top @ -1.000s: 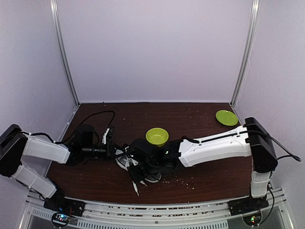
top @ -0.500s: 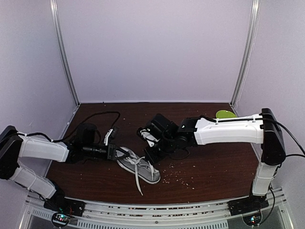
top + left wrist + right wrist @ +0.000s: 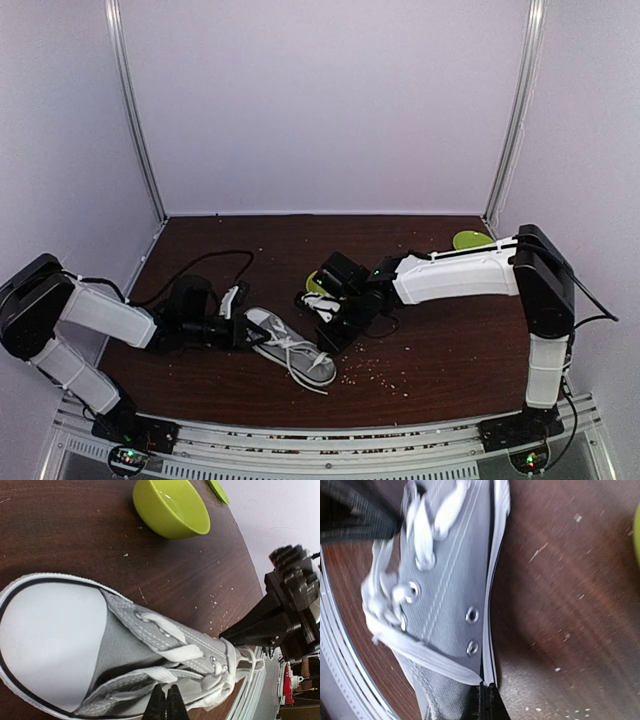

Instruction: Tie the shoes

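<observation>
Canvas sneaker (image 3: 288, 347) with flat white laces (image 3: 175, 652) lies between left fingers (image 3: 156, 707) and right fingers (image 3: 482, 707), both seemingly pressed together.

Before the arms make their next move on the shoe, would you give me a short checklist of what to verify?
1. Shoe resting sole down: ok.
2. Laces tied in a bow: not ok, an end trails loose beside the shoe.
3. Left gripper holding a lace: cannot tell; its jaws are shut over the shoe's laces.
4. Right gripper holding anything: cannot tell; its jaws are shut at the shoe's white rim.
5. Green bowl apart from the shoe: ok.
</observation>
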You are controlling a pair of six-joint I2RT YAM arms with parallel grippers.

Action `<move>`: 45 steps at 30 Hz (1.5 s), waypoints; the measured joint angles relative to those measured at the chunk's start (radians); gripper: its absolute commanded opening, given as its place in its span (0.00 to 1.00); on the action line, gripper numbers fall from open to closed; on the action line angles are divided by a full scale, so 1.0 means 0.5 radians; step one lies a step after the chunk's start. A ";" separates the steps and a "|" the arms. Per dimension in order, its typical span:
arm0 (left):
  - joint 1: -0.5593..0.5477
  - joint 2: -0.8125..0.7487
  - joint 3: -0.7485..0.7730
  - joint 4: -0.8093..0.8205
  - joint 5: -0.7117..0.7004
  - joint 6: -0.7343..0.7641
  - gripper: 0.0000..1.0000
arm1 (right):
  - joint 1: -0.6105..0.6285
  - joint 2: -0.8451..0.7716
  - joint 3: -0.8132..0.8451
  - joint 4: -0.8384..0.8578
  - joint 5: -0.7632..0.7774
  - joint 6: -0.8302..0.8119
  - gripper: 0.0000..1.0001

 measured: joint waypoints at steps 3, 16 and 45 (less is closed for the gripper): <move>-0.002 0.079 0.000 0.093 -0.017 0.003 0.00 | 0.016 0.000 -0.085 0.072 -0.082 0.015 0.00; 0.003 0.072 0.087 0.036 -0.037 0.227 0.00 | 0.188 0.002 -0.201 0.407 -0.195 0.262 0.00; -0.168 -0.665 0.139 -0.983 0.140 0.701 0.00 | 0.159 -0.105 -0.040 0.575 0.185 0.520 0.00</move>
